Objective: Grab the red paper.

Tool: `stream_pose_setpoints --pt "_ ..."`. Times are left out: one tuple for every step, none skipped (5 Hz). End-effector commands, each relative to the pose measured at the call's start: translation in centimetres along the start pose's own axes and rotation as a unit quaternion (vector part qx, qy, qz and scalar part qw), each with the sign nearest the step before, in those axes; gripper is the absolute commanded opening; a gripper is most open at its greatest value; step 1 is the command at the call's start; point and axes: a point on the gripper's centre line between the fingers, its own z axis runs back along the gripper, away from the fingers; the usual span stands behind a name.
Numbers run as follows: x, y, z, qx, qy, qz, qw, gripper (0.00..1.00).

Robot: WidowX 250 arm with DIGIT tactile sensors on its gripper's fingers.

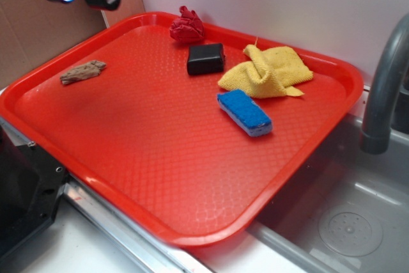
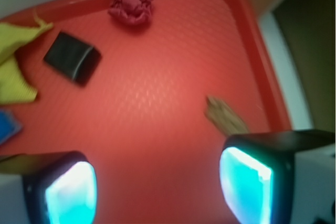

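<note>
Fingers [image 2: 157, 190] spread and empty: cross to red paper [image 1: 186, 27] at tray [image 1: 192, 234] far edge, clearing black block [image 1: 206, 59], then descend

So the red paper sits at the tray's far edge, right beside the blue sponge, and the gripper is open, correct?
Not quite: the red paper sits beside the black block, not the blue sponge, as the exterior view shows. It is at the tray's far edge, and the gripper is open.
</note>
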Motion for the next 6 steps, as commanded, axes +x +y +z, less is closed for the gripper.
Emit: stream_pose_setpoints --pt "6.5 -0.9 -2.4 0.012 -0.028 -0.023 0.999 1.0" --pt "8.4 -0.4 -4.2 0.012 -0.017 -0.017 1.0 1.0" --pt "8.7 -0.7 -5.6 0.002 -0.004 -0.011 1.0 1.0" --pt "8.7 -1.1 -7.3 -0.012 0.004 -0.007 1.0 1.0" --pt "9.3 -1.3 -8.7 0.004 -0.002 -0.02 1.0 1.0" --pt "10.1 -0.7 -9.3 0.011 -0.009 -0.024 1.0 1.0"
